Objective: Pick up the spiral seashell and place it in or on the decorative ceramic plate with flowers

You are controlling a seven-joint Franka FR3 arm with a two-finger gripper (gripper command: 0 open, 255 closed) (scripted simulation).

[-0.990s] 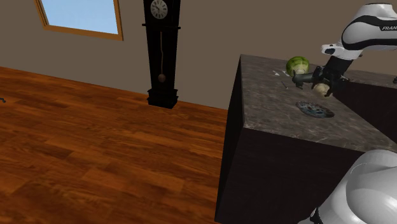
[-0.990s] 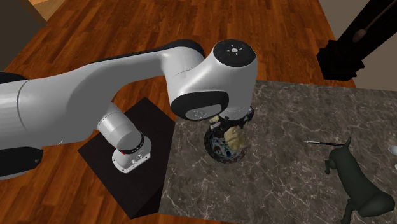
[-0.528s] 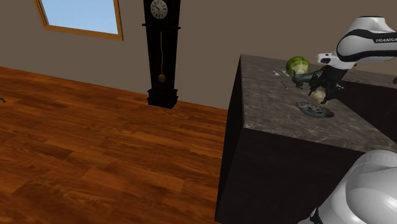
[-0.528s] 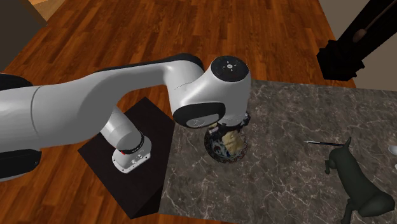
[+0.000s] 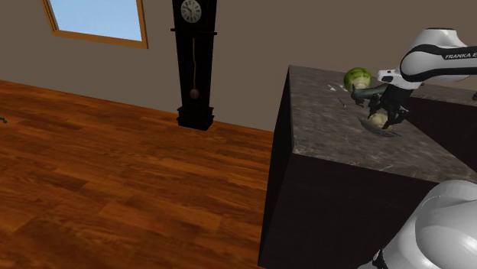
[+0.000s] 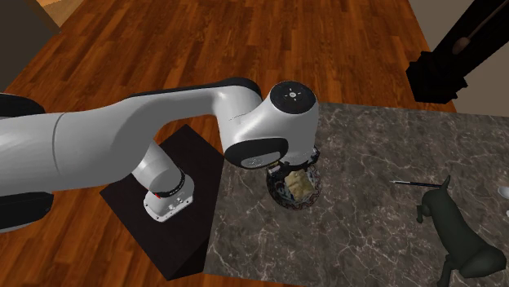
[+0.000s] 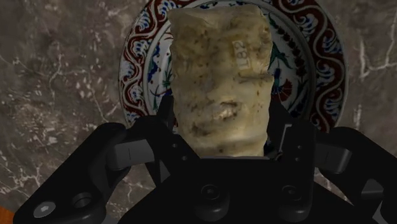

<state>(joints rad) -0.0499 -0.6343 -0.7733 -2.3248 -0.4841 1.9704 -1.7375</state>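
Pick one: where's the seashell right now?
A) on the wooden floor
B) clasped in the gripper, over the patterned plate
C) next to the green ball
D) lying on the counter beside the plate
B: in the wrist view the pale seashell is clasped between the black fingers of the gripper, with the flowered plate directly behind it.

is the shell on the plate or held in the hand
Held: the hand clasps the seashell over the plate; whether they touch, cannot tell.

Pale seashell (image 5: 377, 118) close above plate (image 5: 388, 133)
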